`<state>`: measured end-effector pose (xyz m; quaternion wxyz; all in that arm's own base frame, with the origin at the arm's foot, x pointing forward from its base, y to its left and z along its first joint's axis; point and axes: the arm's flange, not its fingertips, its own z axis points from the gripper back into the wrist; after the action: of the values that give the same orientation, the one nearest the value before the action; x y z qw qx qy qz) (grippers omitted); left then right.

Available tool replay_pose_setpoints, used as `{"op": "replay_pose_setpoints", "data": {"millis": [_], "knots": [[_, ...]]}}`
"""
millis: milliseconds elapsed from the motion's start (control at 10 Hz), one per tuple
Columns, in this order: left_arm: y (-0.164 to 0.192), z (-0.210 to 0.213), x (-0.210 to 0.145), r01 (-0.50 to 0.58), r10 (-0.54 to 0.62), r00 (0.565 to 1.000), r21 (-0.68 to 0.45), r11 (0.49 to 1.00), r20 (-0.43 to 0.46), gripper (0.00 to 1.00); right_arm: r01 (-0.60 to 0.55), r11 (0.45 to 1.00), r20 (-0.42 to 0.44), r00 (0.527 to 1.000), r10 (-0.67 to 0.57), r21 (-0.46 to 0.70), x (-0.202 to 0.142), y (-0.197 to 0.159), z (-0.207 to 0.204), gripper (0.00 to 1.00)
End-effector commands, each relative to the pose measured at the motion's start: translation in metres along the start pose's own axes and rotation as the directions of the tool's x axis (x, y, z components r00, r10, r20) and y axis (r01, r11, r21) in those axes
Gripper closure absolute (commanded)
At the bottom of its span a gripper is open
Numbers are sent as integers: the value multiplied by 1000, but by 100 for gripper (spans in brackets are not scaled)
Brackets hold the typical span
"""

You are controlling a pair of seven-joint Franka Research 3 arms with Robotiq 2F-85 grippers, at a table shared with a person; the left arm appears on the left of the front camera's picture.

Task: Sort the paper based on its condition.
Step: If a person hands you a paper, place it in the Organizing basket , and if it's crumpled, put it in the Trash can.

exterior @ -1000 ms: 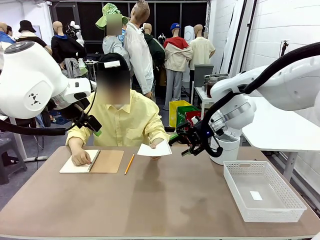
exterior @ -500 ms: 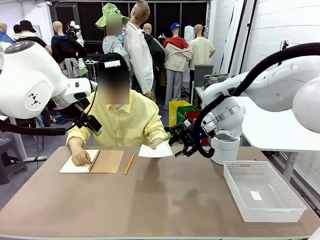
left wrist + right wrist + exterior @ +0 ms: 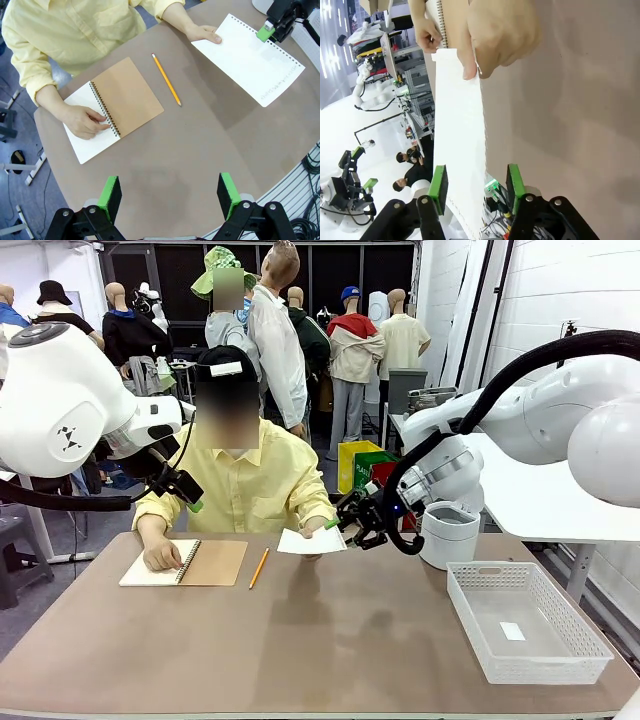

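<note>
Brown desk, matt, shared with a person in a yellow shirt seated at the far side.

Item 1. Thin white rectangular sheet of paper, with punched holes along one long edge. It is held flat above the desk's far middle part by the person's hand at a short edge. It looks smooth, with no crumple that I can see. I judge it very light, limp and easily creased, and apt to tear at the holes. The best hold is on the plain margin just inside the holed edge, pinched squarely.

Item 2. My right tool, at that holed edge. Its green pads stand at a middling gap on either side of the sheet, not yet pinching it.

Item 3. My left tool, high over the desk, spread wide and holding nothing.

Item 4. Spiral-bound notebook with a brown kraft cover, far left, with the person's other hand on its white page. A yellow pencil lies just beside it.

Item 5. White plastic mesh basket on the near right of the desk. A white round bin stands near my right arm.

Room: the desk's middle and near half lie bare. The way from sheet to basket looks free, though the bin crowds my right arm.
</note>
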<state>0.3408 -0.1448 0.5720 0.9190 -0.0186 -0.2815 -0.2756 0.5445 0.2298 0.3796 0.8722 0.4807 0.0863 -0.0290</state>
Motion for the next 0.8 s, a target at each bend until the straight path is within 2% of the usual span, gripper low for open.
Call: {"op": "replay_pose_setpoints", "data": {"millis": [0, 200, 300, 400, 500, 700], "knots": [[2, -1, 0, 8, -8, 1000, 2, 1000, 11, 0, 25, 1000, -17, 1000, -25, -13, 6, 6, 1, 68], [2, -1, 0, 8, -8, 1000, 2, 1000, 11, 0, 27, 1000, -12, 1000, -27, -14, 6, 5, 3, 68], [2, -1, 0, 8, -8, 1000, 2, 1000, 11, 0, 33, 999, -9, 999, -33, -17, 7, 4, 4, 74], [2, -1, 0, 8, -8, 1000, 2, 1000, 11, 0, 36, 999, -8, 999, -36, -19, 7, 4, 5, 91], [2, -1, 0, 8, -8, 1000, 2, 1000, 11, 0, 35, 999, -7, 999, -35, -20, 6, 4, 4, 100], [2, -1, 0, 8, -8, 1000, 2, 1000, 11, 0, 39, 999, -10, 999, -39, -20, 8, 3, 4, 100]]}}
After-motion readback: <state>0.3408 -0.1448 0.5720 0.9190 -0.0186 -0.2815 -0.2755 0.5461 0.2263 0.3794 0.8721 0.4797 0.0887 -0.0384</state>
